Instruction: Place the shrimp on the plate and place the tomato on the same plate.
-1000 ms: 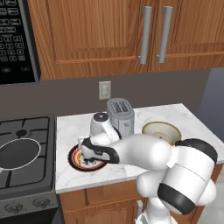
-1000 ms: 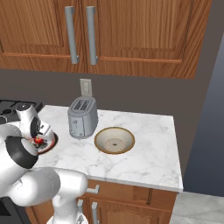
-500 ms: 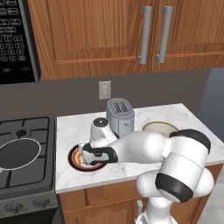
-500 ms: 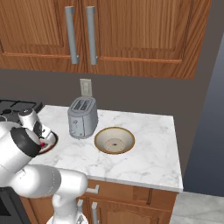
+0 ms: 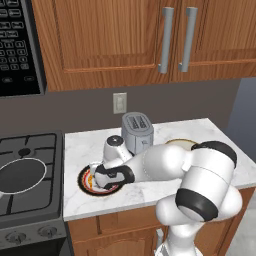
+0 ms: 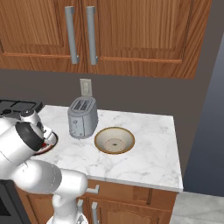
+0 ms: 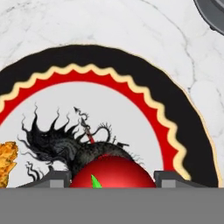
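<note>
The plate (image 7: 144, 78), with a black and red rim and a white centre with a dark pattern, lies right under my hand. The tomato (image 7: 118, 175), red with a green stem, sits between my two fingertips, and my gripper (image 7: 113, 180) is shut on it just above the plate's centre. Whether the tomato touches the plate I cannot tell. The shrimp (image 7: 6, 159), an orange sliver, lies on the plate at the left edge of the hand view. From the left base view, my hand (image 5: 111, 175) hangs low over the plate (image 5: 85, 186) near the counter's left end.
A silver toaster (image 5: 136, 131) stands behind the plate. A tan round bowl (image 6: 114, 140) lies on the marble counter to its right. The stove with a dark white-rimmed pan (image 5: 20, 175) is to the left; the toaster's edge shows in the hand view.
The arm has folded further over the counter and the hand has sunk slightly onto the plate, still holding the tomato. The plate and toaster have not moved.
</note>
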